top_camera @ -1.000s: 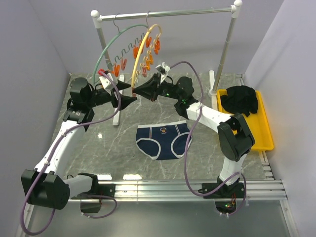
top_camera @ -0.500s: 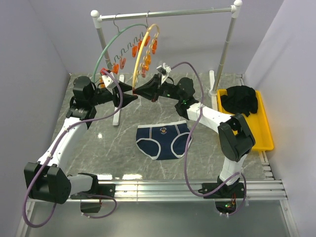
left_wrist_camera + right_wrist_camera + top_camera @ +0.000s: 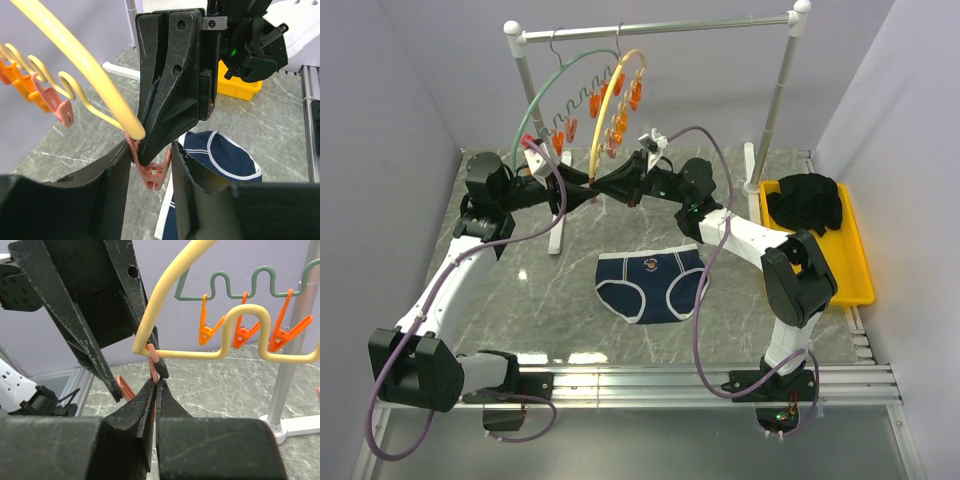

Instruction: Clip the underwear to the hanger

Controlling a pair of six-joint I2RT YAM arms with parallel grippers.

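And there it went: the left hand [image 3: 586,189] narrowed its jaws beside the right hand [image 3: 605,187] just under the lower end of the hanger [image 3: 603,110]. A second earlier its jaws gaped wide. By this moment they had narrowed to about half and straddled the end clip [image 3: 154,175]. Seen from the left wrist, its fingers [image 3: 112,175] stood one on each side of that clip, very close. Whether they were already pressing it I could not tell.

The right hand had not budged. Its jaws were closed tight, pinching that same clip where it hung from the hanger's tip, low in the middle of the right wrist view.

The underwear [image 3: 650,285] lay just where it had been, flat on the worktop [image 3: 520,290] in the lower middle of the top view, well apart from both hands and untouched.

My read was that this was set-up work, one hand steadying the clip while the other moved to squeeze it open. Nothing had been clipped, and the garment had yet to be lifted.
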